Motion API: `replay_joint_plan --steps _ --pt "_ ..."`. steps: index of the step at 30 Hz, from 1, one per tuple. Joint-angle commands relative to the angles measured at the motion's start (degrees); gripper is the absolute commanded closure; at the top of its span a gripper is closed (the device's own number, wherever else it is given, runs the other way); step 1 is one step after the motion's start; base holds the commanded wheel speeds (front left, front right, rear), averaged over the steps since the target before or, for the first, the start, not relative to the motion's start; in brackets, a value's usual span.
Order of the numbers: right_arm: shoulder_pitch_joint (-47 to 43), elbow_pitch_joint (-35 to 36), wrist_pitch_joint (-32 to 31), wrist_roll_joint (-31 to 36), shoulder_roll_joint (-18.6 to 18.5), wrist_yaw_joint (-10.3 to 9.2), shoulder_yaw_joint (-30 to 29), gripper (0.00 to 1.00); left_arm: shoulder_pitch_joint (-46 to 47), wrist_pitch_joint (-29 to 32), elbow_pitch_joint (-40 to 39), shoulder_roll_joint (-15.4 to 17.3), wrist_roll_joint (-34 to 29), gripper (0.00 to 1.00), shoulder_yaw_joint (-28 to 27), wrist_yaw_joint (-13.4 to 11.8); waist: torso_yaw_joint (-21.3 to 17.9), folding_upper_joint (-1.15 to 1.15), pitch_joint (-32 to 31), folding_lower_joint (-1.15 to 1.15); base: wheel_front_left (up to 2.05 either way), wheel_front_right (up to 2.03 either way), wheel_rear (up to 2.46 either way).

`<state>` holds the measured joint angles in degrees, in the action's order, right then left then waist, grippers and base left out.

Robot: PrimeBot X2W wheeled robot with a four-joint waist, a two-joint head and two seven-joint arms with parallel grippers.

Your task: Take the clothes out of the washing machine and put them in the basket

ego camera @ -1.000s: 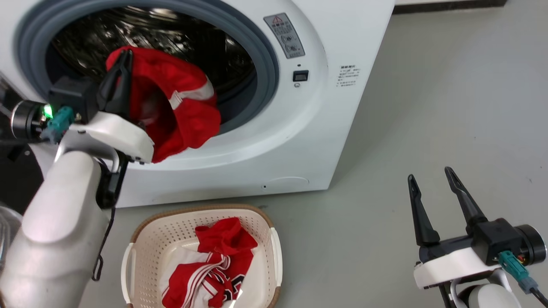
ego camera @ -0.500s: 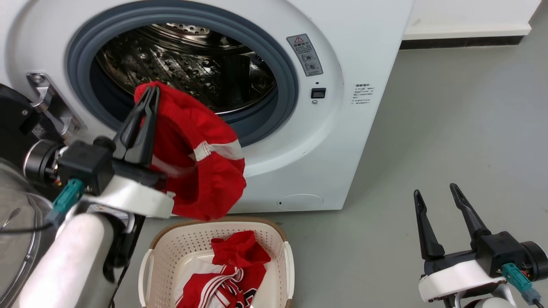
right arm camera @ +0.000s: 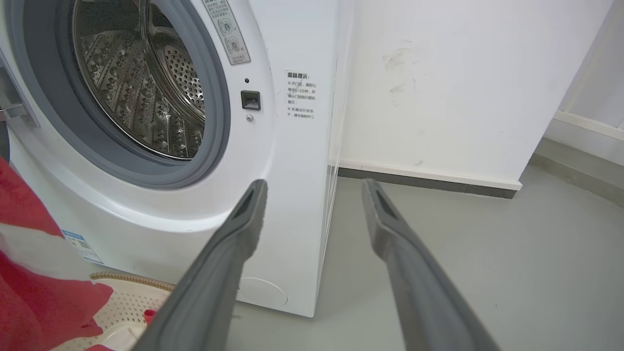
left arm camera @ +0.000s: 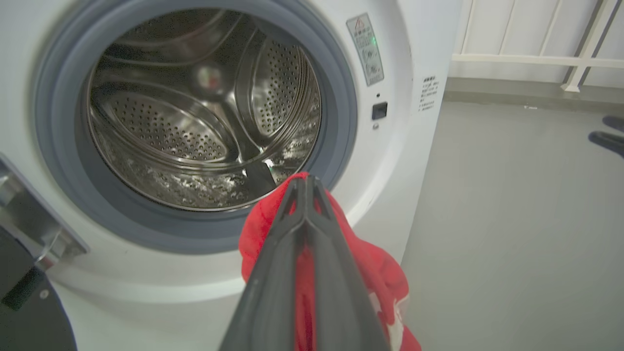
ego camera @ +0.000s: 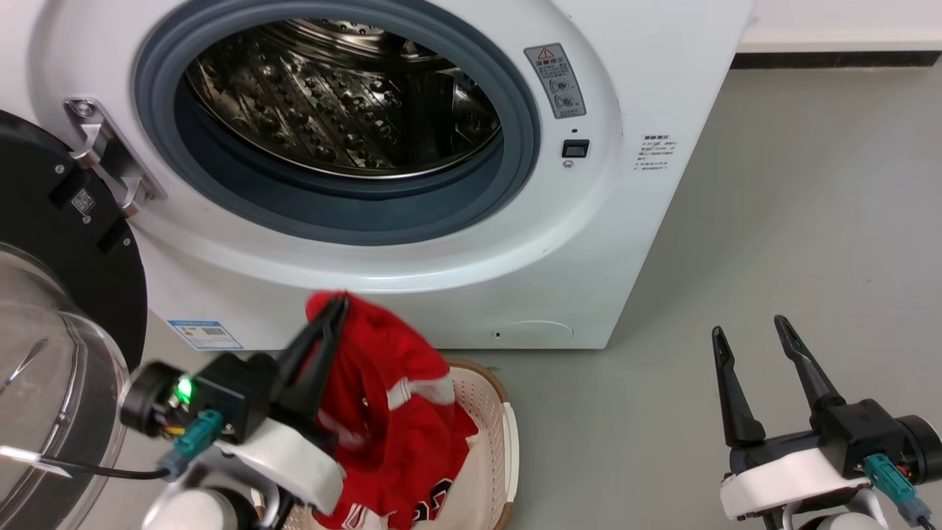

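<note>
Left tool clamped on clothes, now lowered from washing machine over basket, right tool splayed

Left gripper, right gripper: dark tapered fingers, black wrist blocks, white shells, teal plugs beside blocks; left block glowed green.

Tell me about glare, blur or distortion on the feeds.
Head view: sharp except for the motion-blurred left gripper and garment, with specular glints across the drum and glare on the door glass. Left wrist view: wide-angle stretching of the washing machine; left gripper looms soft. Right wrist view: red garment smeared at left edge.
</note>
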<state>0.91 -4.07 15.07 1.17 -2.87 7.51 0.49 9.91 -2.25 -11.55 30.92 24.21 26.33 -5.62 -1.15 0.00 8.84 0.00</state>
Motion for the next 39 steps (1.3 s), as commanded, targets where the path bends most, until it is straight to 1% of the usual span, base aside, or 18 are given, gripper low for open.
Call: replay_joint_plan --steps 1,3,8,11,14,22,29,30,35,37,39 --pt "0.61 0.22 0.16 0.28 0.0 -0.04 0.0 0.0 -0.79 0.16 1.15 -0.24 0.53 1.0 0.28 0.05 -0.07 0.0 0.65 0.0 0.0 0.0 0.0" --pt "1.0 0.33 0.16 0.43 0.0 -0.04 -0.07 0.0 -1.67 -0.31 3.86 -0.78 1.64 1.0 0.71 0.67 -0.27 0.0 1.83 0.0 0.0 0.0 0.0" --pt "2.08 0.9 0.16 1.07 0.0 -0.04 -0.16 0.0 -1.51 -1.41 14.47 -1.7 3.72 1.0 1.29 2.88 -1.04 0.0 5.91 0.0 0.0 0.0 0.0" --pt "3.0 1.45 0.16 1.4 0.0 -0.04 -0.31 0.0 0.84 -2.34 21.59 -2.05 3.17 1.0 1.92 4.09 -1.58 0.0 9.04 0.0 0.0 0.0 0.0" --pt "4.08 1.99 0.16 1.99 0.01 -0.04 -0.33 0.0 3.64 -3.71 29.55 -3.19 2.69 1.0 2.63 5.43 -2.32 0.0 12.45 0.0 0.0 0.0 0.0" --pt "6.91 4.2 0.16 2.52 0.01 -0.04 -0.8 0.0 14.38 -6.14 49.04 -7.85 0.63 1.0 5.64 8.99 -4.76 0.0 22.03 0.0 0.0 0.0 0.0" --pt "8.14 5.46 0.16 2.31 0.01 -0.04 -1.03 0.0 23.36 -6.86 65.11 -10.64 -0.18 1.0 7.39 10.98 -6.83 0.0 29.41 0.0 0.0 0.0 0.0" --pt "8.14 5.46 0.16 2.31 0.01 -0.04 -1.03 0.0 23.36 -6.86 65.11 -10.64 -0.18 1.0 7.39 10.98 -6.83 0.0 29.41 0.0 0.0 0.0 0.0" --pt "8.88 6.89 0.16 1.46 0.02 -0.04 -0.73 0.0 28.58 -8.26 73.85 -11.69 0.98 1.0 6.64 11.53 -8.45 0.0 33.65 0.0 0.0 0.0 0.0" --pt "8.73 7.21 0.16 1.25 0.02 -0.04 -1.13 0.0 30.16 -9.07 76.32 -12.34 1.97 1.0 5.69 11.66 -8.64 0.0 34.68 0.0 0.0 0.0 0.0" --pt "8.85 7.5 0.16 1.01 0.03 -0.04 -1.17 0.0 31.63 -9.38 78.31 -12.87 1.84 1.0 6.02 11.98 -8.75 0.0 35.63 0.0 0.0 0.0 0.0"
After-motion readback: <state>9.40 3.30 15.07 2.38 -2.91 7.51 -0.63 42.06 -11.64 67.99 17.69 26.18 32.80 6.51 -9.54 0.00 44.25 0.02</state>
